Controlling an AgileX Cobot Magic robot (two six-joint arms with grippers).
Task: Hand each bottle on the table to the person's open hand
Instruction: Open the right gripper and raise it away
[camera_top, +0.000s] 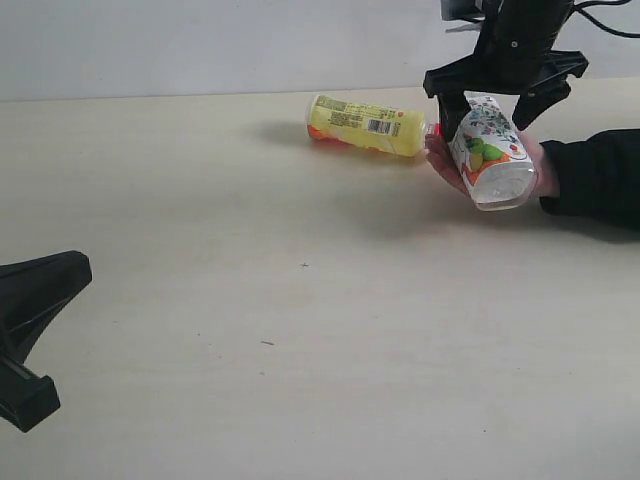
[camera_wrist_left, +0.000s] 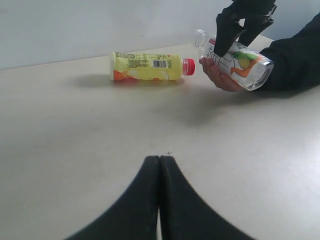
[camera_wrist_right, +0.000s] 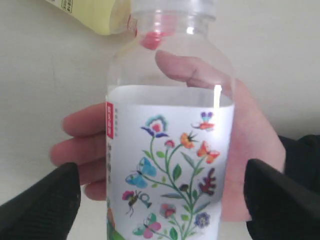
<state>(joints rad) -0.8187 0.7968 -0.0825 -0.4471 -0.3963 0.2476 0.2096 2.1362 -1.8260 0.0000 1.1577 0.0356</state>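
Note:
A white bottle with a fruit and flower label (camera_top: 490, 150) (camera_wrist_right: 170, 150) lies in the person's open hand (camera_top: 545, 172) (camera_wrist_right: 255, 135) at the far right of the table (camera_top: 300, 340). My right gripper (camera_top: 487, 120) (camera_wrist_right: 162, 187) hangs over it, open, with a gap between each finger and the bottle's sides. A yellow bottle with a red cap (camera_top: 365, 124) (camera_wrist_left: 147, 66) lies on its side just left of the hand. Low at the near left, my left gripper (camera_top: 75, 272) (camera_wrist_left: 160, 159) is shut and holds nothing. From the left wrist, the white bottle (camera_wrist_left: 245, 65) shows resting on the palm (camera_wrist_left: 220, 80).
The person's black sleeve (camera_top: 600, 175) lies along the table's right edge. A pale wall (camera_top: 200, 40) runs behind the table's far edge.

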